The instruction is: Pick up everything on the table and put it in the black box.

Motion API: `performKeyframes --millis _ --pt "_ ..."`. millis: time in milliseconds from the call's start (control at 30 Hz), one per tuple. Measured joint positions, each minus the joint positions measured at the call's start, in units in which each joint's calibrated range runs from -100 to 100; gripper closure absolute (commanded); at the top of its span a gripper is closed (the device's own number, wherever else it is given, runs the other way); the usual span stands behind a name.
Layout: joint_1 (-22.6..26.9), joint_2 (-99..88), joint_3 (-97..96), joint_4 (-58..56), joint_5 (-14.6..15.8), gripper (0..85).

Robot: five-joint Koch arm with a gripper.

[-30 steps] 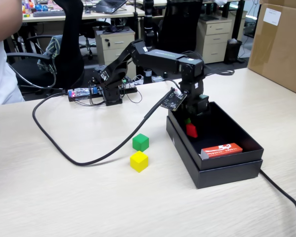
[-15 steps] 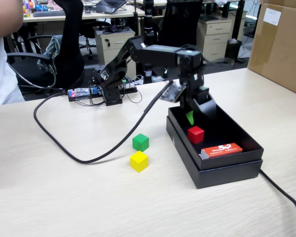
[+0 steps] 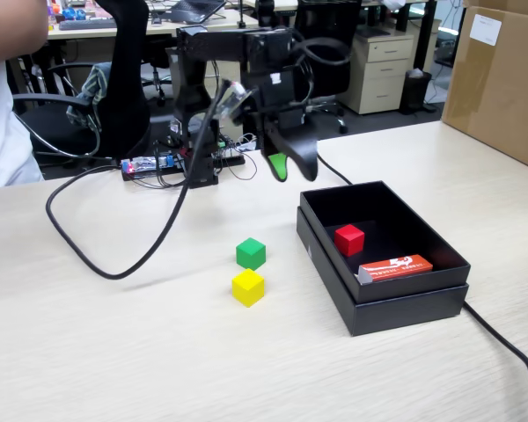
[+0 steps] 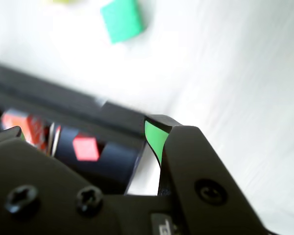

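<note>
The red cube (image 3: 349,239) lies inside the black box (image 3: 405,303) at the right of the table (image 3: 114,352). The green cube (image 3: 251,253) and the yellow cube (image 3: 247,287) sit on the table left of the box, close together. My gripper (image 3: 292,169) hangs in the air above the table, just behind the box's back left corner. It is open and empty. In the wrist view my gripper (image 4: 85,126) has its jaws wide apart, with the red cube (image 4: 85,148) and the box wall (image 4: 63,105) seen between them and the green cube (image 4: 121,19) farther off.
A flat orange-red packet (image 3: 396,267) lies in the box beside the red cube. A black cable (image 3: 88,255) loops over the table at the left, and another runs off the box's front right. A brown carton (image 3: 502,79) stands at the back right. A person (image 3: 4,114) is at the far left.
</note>
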Motion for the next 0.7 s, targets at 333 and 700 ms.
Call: performKeyframes --millis 333,700 --pt "-4.8 7.2 -4.6 2.5 -3.0 37.0" --pt "-6.1 22.1 -0.2 2.9 -3.9 37.8"
